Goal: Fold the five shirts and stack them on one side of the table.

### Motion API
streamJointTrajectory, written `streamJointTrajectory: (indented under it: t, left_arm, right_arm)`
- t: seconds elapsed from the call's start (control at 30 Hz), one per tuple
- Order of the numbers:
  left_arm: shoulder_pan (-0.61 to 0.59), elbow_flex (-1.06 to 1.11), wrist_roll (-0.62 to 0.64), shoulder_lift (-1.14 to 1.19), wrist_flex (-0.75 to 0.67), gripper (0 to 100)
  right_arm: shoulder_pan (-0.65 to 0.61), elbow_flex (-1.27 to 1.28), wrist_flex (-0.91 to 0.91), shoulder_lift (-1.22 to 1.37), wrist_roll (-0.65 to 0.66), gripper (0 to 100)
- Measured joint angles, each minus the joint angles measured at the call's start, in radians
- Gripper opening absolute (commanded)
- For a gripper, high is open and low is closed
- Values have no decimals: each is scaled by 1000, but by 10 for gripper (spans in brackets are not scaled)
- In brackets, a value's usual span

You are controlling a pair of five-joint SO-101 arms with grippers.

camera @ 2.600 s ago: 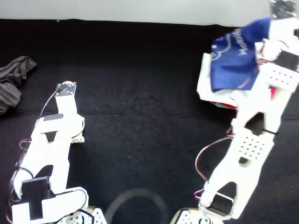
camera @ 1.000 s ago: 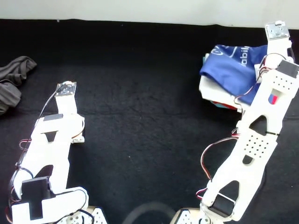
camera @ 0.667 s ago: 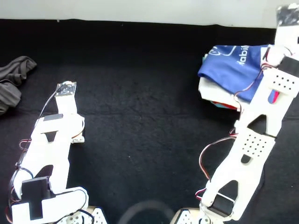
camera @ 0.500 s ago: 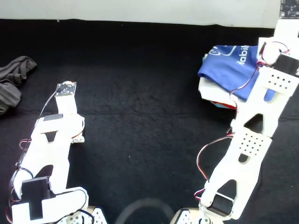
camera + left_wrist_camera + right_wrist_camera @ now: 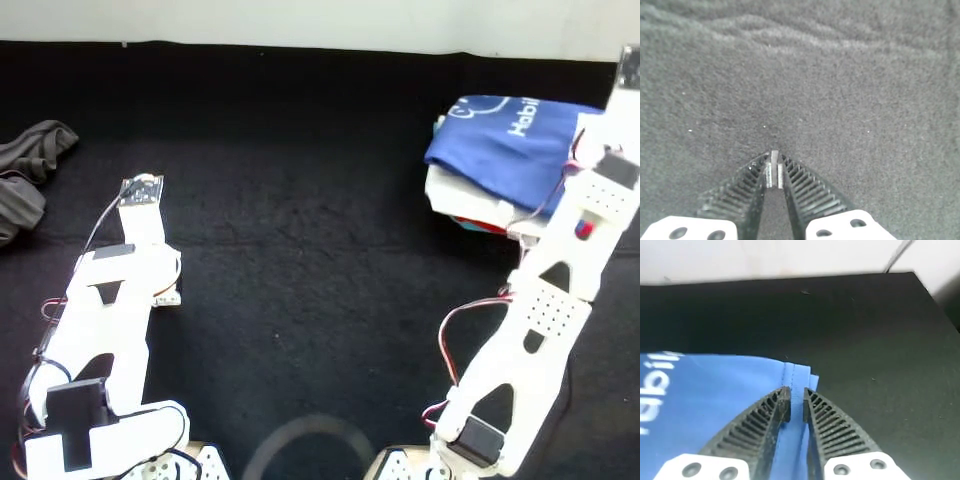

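Table (image 5: 330,70) covered with black cloth (image 5: 300,260), fuzzy weave seen close up. Pale wall (image 5: 300,20) seen beyond far edge.

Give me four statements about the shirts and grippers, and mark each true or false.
1. The blue shirt lies on top of the stack. True.
2. The grey shirt is folded on that stack. False: it lies crumpled at the opposite edge of the table.
3. The left gripper is shut, holding nothing. True.
4. The right gripper holds a red shirt. False: it is slightly open over the blue shirt's edge.
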Motion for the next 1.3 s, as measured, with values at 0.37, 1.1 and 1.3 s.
streamJointTrajectory:
  t: [0.37,1.1,1.3]
  left_arm:
    - [0,0,0,0,0,9]
    - [0,0,0,0,0,9]
    - [0,0,0,0,0,9]
  right_arm:
    - [3,-80,-35,43,-8,51]
    - [-439,-109,674,-213,-9,51]
    - [-451,-118,783,-112,-9,51]
